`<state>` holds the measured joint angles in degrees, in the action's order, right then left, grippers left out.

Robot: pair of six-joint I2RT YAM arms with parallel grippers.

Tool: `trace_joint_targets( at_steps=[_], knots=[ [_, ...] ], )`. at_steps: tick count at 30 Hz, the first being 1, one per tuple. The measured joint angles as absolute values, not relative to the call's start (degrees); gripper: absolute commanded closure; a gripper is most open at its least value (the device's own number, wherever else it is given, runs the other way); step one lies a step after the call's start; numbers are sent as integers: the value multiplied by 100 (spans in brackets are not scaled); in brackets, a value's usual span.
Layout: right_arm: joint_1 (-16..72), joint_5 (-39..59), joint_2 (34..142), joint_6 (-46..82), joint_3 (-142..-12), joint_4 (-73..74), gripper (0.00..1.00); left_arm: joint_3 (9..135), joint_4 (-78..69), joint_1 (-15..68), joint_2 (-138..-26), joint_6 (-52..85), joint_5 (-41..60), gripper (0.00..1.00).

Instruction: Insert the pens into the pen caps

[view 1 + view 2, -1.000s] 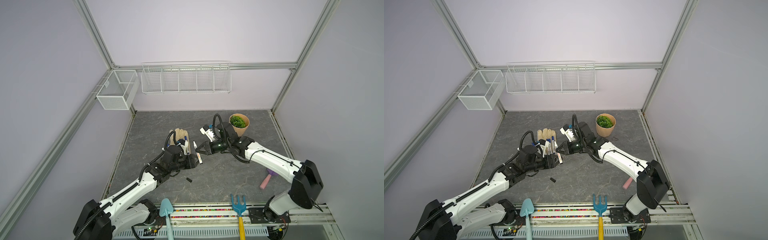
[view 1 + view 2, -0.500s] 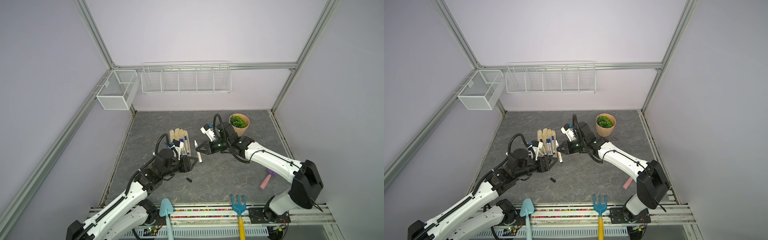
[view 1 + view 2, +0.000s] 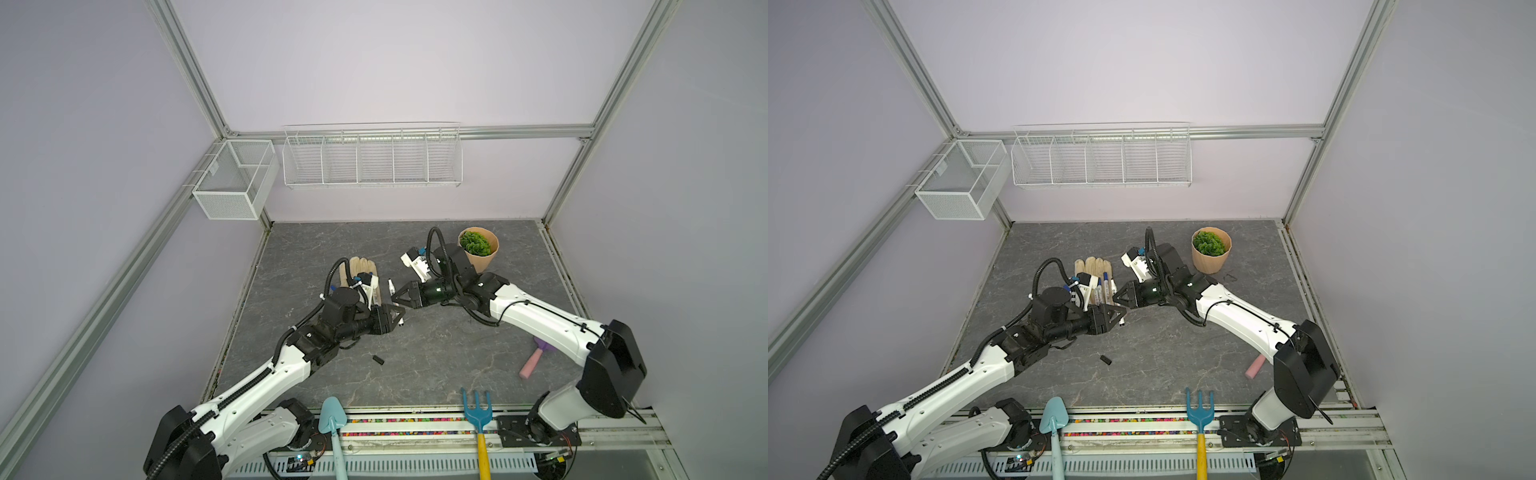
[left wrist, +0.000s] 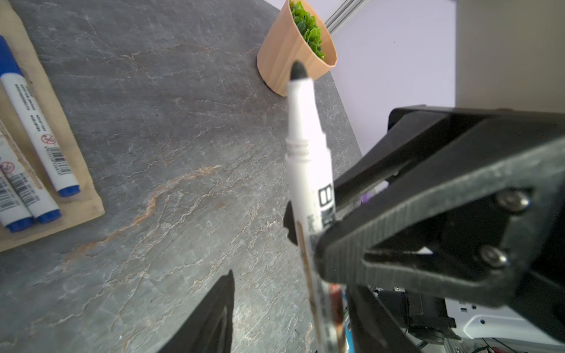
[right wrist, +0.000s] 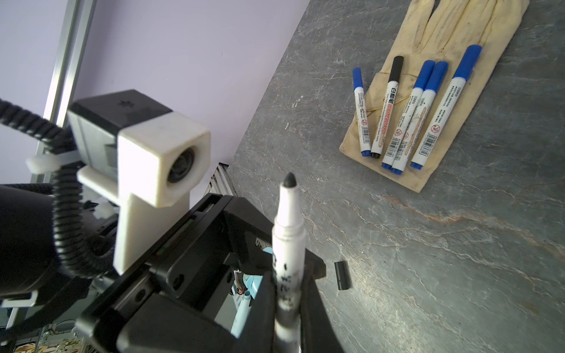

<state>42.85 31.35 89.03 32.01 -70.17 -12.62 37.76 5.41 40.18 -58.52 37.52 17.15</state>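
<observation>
Grey stone surface point(image 3: 436, 374), lilac walls point(image 3: 395, 75). My right hand point(image 3: 395, 296) pinches uncapped pen point(image 5: 287, 244), left hand point(image 3: 398, 318) spread beside it. Black cap point(image 3: 377, 359) near; plant pot point(image 3: 482, 261) far right.

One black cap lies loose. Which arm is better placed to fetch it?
Probably left: the left tool is open, nearer the black cap; the right tool is shut on the uncapped pen.

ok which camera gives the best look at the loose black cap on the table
The right wrist view: the black cap lies close and sharp on the table, nothing covering it. In both top views it is just a tiny dark speck. The left wrist view does not show it.
</observation>
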Motion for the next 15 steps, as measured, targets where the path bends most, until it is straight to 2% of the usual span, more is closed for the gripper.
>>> trace_joint_targets(
  at_steps=[5, 11, 13, 15],
  knots=[
    [4278, 3140, 8801, 3282, -6995, -1170, 93, 3798, 213, 4021, -5881, 3684, 1706, 67],
    [4211, 3175, 8755, 3391, -6879, -993, 92, 3802, -64, 4040, -6001, 3732, 1776, 98],
    [4204, 3234, 8750, 3365, -6875, -993, 84, 3802, -10, 4060, -5946, 3798, 1688, 100],
    [4228, 3291, 8748, 3205, -6877, -1013, 72, 3802, 224, 4117, -5754, 3795, 1494, 100]
  ],
)
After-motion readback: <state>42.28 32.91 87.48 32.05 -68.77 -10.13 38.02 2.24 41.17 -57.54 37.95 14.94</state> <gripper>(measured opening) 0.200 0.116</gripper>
